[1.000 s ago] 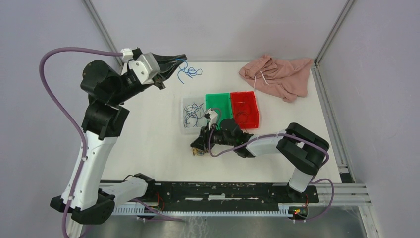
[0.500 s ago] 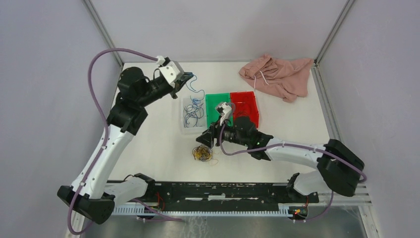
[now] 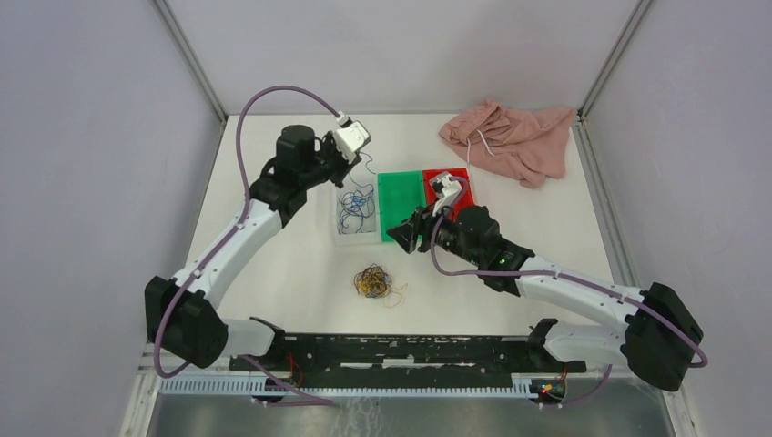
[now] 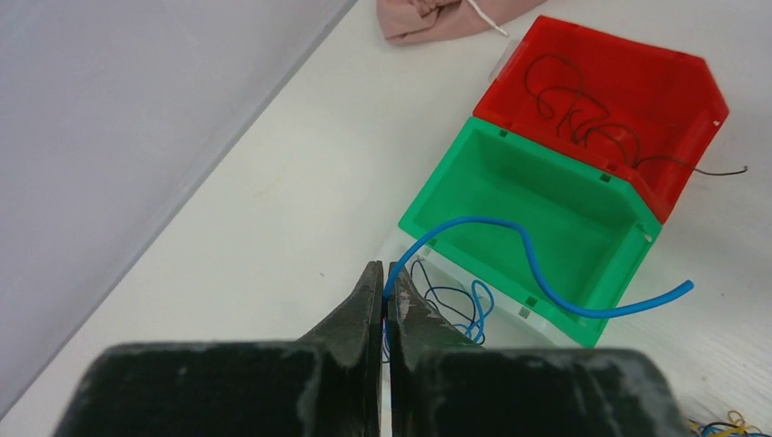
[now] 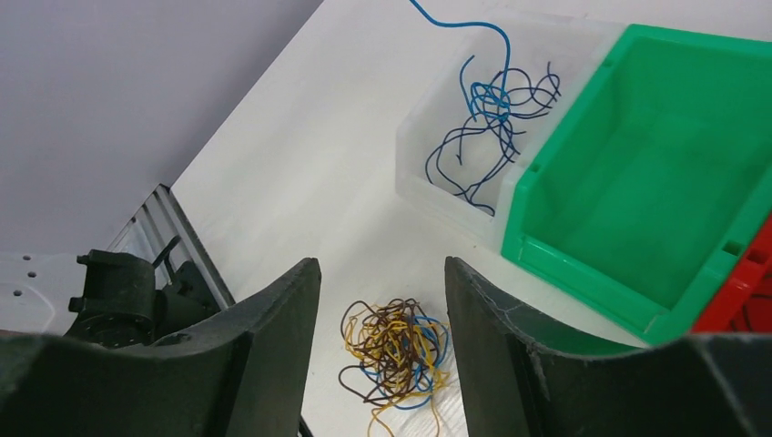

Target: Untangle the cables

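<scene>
The tangled clump of cables (image 3: 373, 282), yellow-orange, dark brown-red and blue, lies on the white table, free of both grippers. In the right wrist view the clump (image 5: 396, 355) lies below and between my open right gripper (image 5: 382, 264), which is empty. That gripper (image 3: 405, 235) hovers by the green bin's front. My left gripper (image 4: 383, 278) is shut on a single blue cable (image 4: 537, 273) that arcs out over the clear bin. In the top view it (image 3: 350, 164) hangs above the clear bin's back edge.
A clear bin (image 3: 344, 238) holds loose blue cables (image 5: 492, 109). Beside it stand a green bin (image 3: 401, 196) with nothing in it and a red bin (image 3: 451, 196) with dark red wires. A pink cloth (image 3: 510, 137) lies at the back right.
My left arm came down, carrying the blue cable over the clear bin. My right gripper rose off the clump and moved back and right; the clump stays on the table.
</scene>
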